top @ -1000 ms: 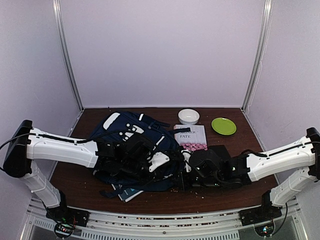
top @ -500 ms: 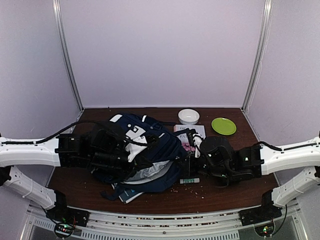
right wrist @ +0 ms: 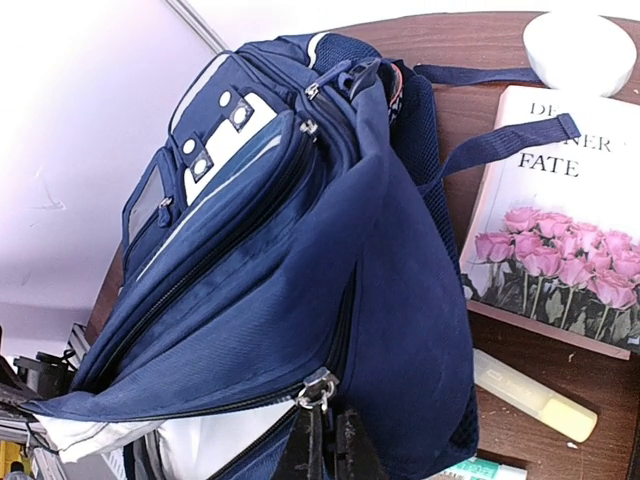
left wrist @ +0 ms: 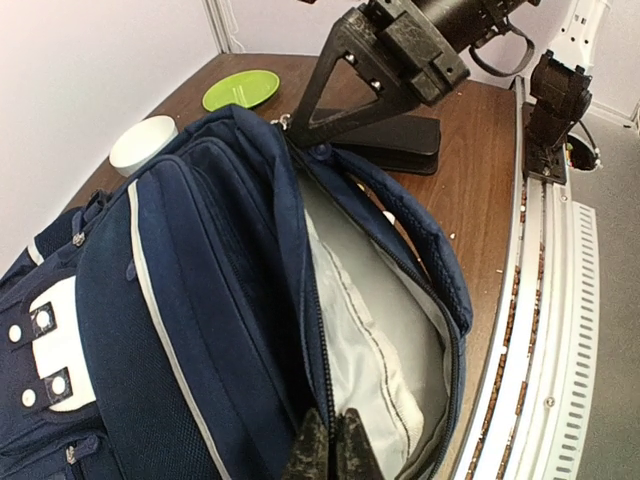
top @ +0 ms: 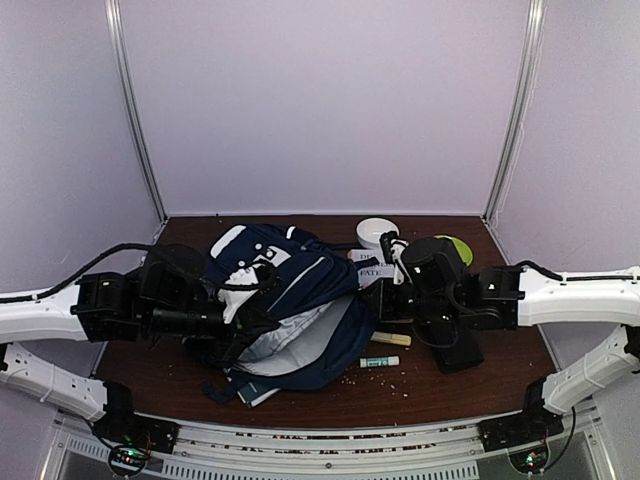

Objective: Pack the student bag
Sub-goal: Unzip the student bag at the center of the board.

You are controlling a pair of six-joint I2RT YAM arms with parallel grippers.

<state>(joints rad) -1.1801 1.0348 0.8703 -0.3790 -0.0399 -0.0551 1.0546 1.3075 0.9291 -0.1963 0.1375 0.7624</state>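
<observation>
Near edge: what looks like a thin notebook [top: 252,386] pokes out from under the student bag [top: 290,300], on the near side of the left pincer [left wrist: 328,448].
Loose stationery: a small white tube [top: 380,361] and a pale yellow highlighter [top: 391,339] lie on the worktop [top: 440,385], near the right pincer [right wrist: 325,445] and just beside the bag's mouth, apparently waiting to go in.
Left pincer: jaws together, clamped on one rim of the bag's main opening, right where the pale lining begins.
Right pincer: clamped on the opposite rim, at the metal zip pull [right wrist: 317,388].
Student bag: lies on the worktop between the two pincers, its mouth gaping. The opposed grips appear meant to spread the compartment wide for loading.
Black case [top: 458,348]: flat on the worktop under the right arm, behind its pincer.
Book [right wrist: 560,250]: its rose-printed cover lies just beyond the right pincer, with a bag strap trailing across one corner.
Far side: a white bowl [top: 376,232] and a green plate [top: 452,247] sit well beyond the right pincer.
Outlook: the bag is open but unpacked. With both pincers occupied, one will likely have to let go to fetch an item, and the mouth may sag.
</observation>
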